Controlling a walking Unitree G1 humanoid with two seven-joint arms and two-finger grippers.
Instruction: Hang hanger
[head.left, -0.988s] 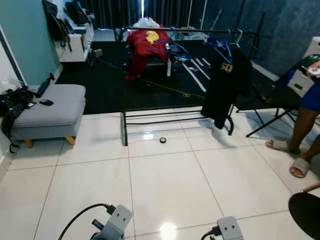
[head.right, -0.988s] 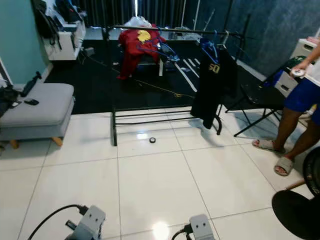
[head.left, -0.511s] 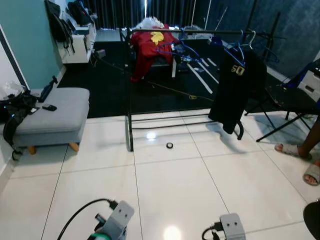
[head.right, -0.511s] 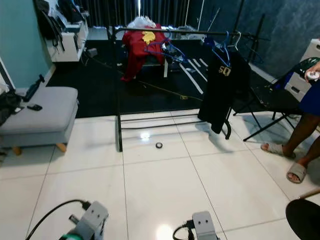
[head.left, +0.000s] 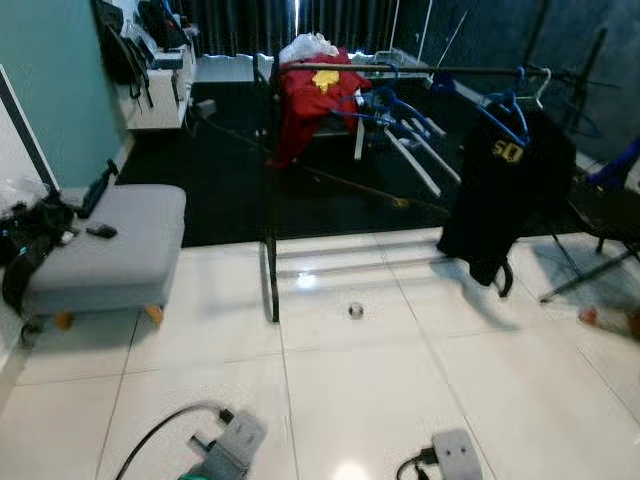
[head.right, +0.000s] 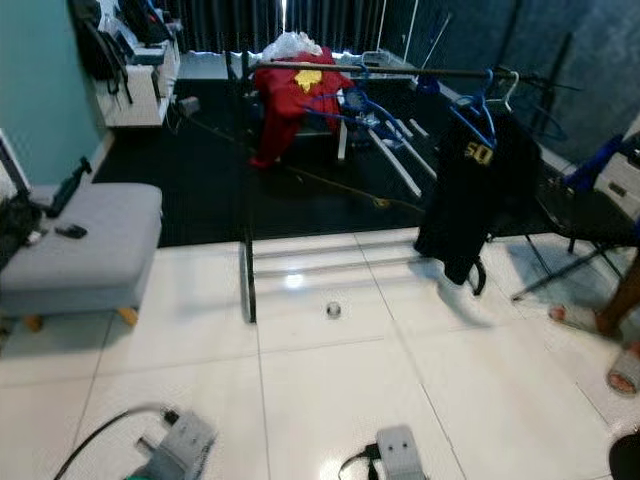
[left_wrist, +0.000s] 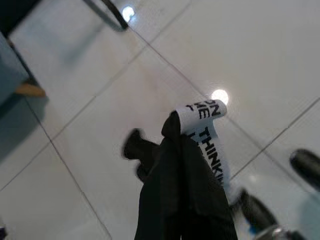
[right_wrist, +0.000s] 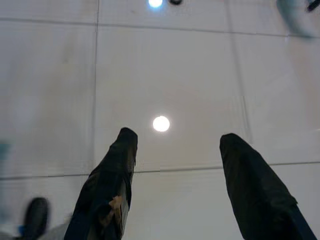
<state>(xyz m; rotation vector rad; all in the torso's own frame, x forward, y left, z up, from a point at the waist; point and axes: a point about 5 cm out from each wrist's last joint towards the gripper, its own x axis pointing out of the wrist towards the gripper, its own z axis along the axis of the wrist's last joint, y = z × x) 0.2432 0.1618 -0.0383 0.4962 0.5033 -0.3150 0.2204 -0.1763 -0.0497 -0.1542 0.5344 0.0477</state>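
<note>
The whole view has slid left to right over the last second, so the camera has turned; the things themselves stand where they were. The rack now sits farther right in the head views, with its black shirt on a blue hanger at the right end of the rail. The person's sandalled feet have slipped toward the right edge. The sofa stays along the left wall, and a small dark ring lies on the floor tiles in front of the rack's base.

The left gripper hangs low over the tiles, its fingers pressed together on a dark cloth with a white printed label; whether a hanger is inside it, I cannot tell. The right gripper has its fingers spread with nothing between them, pointing at bare floor.

I judge the robot is lining up on the rack, well apart from it, so the walk to the rail remains.
</note>
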